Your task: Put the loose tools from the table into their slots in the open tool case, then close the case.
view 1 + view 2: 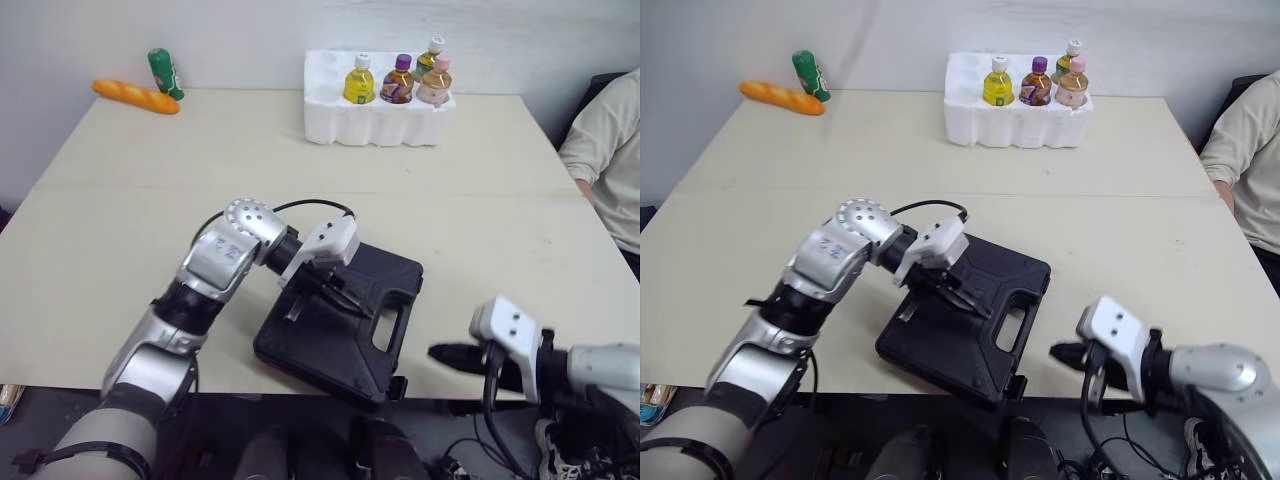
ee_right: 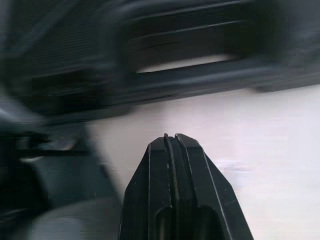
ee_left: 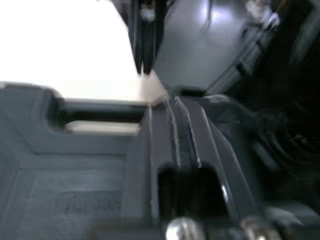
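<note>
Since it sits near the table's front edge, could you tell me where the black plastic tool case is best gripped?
Probably the moulded carry handle, coming from the robot's right, where the right gripper lies. The black plastic tool case lies flat and shut, too broad to span; the slot behind the handle bar would admit one of the fingers.

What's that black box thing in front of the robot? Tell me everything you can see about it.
It is a black tool case, moulded plastic by its look, with a textured lid and a carry handle cut into one long side. It is closed and lies flat on the pale table at the near edge, turned askew. The left gripper, fingers shut, hovers over the lid near the handle. The right gripper hovers beside it, apart.
</note>
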You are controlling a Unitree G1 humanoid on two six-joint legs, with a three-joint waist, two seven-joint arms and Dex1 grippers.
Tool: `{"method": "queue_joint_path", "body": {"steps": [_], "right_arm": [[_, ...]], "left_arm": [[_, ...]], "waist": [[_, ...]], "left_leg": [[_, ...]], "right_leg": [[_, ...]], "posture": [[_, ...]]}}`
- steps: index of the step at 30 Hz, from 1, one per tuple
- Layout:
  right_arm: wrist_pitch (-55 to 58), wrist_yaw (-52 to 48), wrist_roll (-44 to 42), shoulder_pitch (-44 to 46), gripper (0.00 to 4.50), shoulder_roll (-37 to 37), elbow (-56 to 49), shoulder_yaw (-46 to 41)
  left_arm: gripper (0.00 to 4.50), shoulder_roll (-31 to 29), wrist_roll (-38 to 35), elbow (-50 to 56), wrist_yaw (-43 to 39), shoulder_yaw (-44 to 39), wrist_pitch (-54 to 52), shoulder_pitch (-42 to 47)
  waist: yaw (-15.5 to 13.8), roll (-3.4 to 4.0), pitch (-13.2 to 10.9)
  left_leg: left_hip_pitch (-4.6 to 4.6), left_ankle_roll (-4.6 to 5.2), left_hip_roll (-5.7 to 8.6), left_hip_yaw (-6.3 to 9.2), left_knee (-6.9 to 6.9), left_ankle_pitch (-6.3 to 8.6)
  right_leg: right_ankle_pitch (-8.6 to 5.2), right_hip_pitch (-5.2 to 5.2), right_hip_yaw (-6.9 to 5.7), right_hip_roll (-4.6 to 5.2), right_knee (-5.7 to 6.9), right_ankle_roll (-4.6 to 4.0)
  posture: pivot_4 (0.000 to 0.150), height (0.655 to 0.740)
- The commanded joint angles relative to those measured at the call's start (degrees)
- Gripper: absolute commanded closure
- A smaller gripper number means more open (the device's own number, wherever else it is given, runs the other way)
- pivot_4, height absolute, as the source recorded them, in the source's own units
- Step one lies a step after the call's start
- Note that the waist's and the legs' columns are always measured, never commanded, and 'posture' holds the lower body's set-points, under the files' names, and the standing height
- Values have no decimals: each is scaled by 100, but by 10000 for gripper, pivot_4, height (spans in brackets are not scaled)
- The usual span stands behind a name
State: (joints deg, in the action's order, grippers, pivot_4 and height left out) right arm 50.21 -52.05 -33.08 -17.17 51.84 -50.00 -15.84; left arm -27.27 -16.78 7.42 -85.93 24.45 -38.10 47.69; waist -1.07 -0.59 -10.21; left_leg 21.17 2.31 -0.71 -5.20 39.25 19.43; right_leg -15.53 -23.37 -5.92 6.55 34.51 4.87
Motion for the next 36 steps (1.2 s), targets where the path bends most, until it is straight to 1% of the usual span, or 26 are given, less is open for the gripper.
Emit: {"method": "queue_joint_path", "body": {"steps": [1, 2, 3, 6, 7, 9, 13, 14, 20, 22, 24, 28, 30, 32, 33, 34, 35, 36], "right_arm": [[-6, 199, -84, -51, 45000, -27, -221, 142], [10, 269, -70, -28, 45000, -38, -178, 235], [25, 326, -57, -13, 45000, -35, -143, 317], [35, 427, -72, 21, 45000, -10, -129, 539], [42, 446, -104, 18, 45000, -3, -147, 571], [24, 459, -154, 1, 45000, 4, -198, 642], [94, 573, -460, 211, 45000, -124, -245, 643], [151, 611, -670, 334, 45000, -187, -259, 581], [498, 920, -1495, 903, 45000, -384, -258, 417], [607, 969, -1643, 986, 45000, -361, -242, 425], [662, 955, -1606, 1035, 45000, -231, -238, 470], [543, 967, -1297, 1031, 45000, 6, -226, 508], [363, 953, -1134, 925, 45000, 72, -196, 332], [180, 944, -976, 785, 45000, 124, -140, -18], [124, 940, -953, 730, 41838, 137, -99, -224], [107, 803, -1108, 672, 38534, 173, -38, -609], [88, 643, -1253, 619, 35579, 221, 0, -946], [57, 460, -1371, 576, 31108, 286, 44, -1286]], "left_arm": [[44749, -12, 200, 296, 208, 582, -156, -115], [44749, 2, 412, 249, 365, 773, -51, -151], [44749, 4, 585, 208, 471, 924, 123, -188], [44749, 34, 953, 43, 754, 1201, 487, -224], [44749, 49, 1003, 6, 816, 1234, 512, -218], [44749, 27, 1051, -33, 852, 1294, 546, -214], [44749, -198, 1008, 59, 641, 1417, 623, -244], [44749, -208, 1036, 22, 675, 1433, 643, -237], [44749, -187, 1170, -245, 807, 1513, 831, -180], [44749, -169, 1198, -319, 842, 1515, 869, -160], [44749, -158, 1200, -385, 857, 1500, 896, -140], [44749, -171, 1015, -492, 858, 1236, 914, -141], [44749, -193, 744, -497, 854, 872, 923, -221], [44749, -135, 248, -515, 955, 227, 669, -322], [44968, -78, -9, -554, 1031, -134, 601, -382], [45000, -92, -288, -641, 1130, -565, 401, -414], [38517, -130, -451, -691, 1219, -882, 295, -452], [35826, -215, -594, -687, 1274, -1169, 206, -503]], "waist": [[-27, 0, 0], [-40, 0, 0], [-42, 0, 0], [-44, 3, 2], [-49, 3, 2], [-64, 3, 2], [-52, -2, 5], [-45, -2, 5], [-29, 1, 7], [-27, 2, 7], [-27, 3, 8], [-38, 4, 10], [-37, 4, 10], [-34, 6, 9], [-32, 7, 7], [-34, 3, 2], [-36, 4, -2], [-39, 3, -2]], "left_leg": [[3, 7, 1, -2, 1, 3], [3, 12, 1, -2, 1, 2], [5, 40, 1, 0, 1, 16], [6, 34, -3, 2, -4, 18], [6, 17, -3, 2, -5, 10], [7, 1, -3, 3, -5, 1], [5, 24, 0, 1, -2, 7], [4, 41, -1, 3, -2, 17], [1, 38, -5, 7, -3, 16], [0, 37, -5, 6, -3, 15], [-1, 37, -6, 6, -3, 15], [-1, 38, -6, 7, -3, 15], [1, 39, -6, 7, -3, 15], [2, 39, -5, 6, -3, 15], [4, 39, -6, 5, -3, 15], [7, 39, -5, 5, -3, 14], [13, 39, -6, 6, -3, 14], [20, 38, -6, 6, -3, 13]], "right_leg": [[8, -1, 3, 0, -7, 3], [15, -1, 4, 1, -13, 0], [17, -3, 4, 1, -17, -4], [11, -10, 3, 1, -16, -14], [9, -11, 2, 1, -14, -18], [9, -8, -1, 1, -15, -18], [16, 0, 2, 2, -24, -7], [15, 0, 1, 2, -24, -7], [15, -1, 0, 2, -17, -11], [15, -1, 1, 2, -16, -13], [15, -1, 0, 2, -14, -15], [15, -1, 0, 3, -15, -16], [15, -1, 0, 3, -15, -15], [15, -4, 0, 3, -14, -15], [15, -6, 0, 3, -13, -15], [15, -10, -1, 2, -11, -14], [15, -16, -3, 2, -8, -14], [16, -24, -4, 1, -6, -14]], "posture": [[1500, 7367], [1500, 7367], [1500, 7367], [1500, 7367], [1500, 7367], [1500, 7367], [1500, 7367], [1500, 7367], [1500, 7367], [1500, 7367], [1500, 7367], [1500, 7367], [1500, 7367], [1500, 7367], [1500, 7367], [1500, 7367], [1500, 7367], [1500, 7367]]}}
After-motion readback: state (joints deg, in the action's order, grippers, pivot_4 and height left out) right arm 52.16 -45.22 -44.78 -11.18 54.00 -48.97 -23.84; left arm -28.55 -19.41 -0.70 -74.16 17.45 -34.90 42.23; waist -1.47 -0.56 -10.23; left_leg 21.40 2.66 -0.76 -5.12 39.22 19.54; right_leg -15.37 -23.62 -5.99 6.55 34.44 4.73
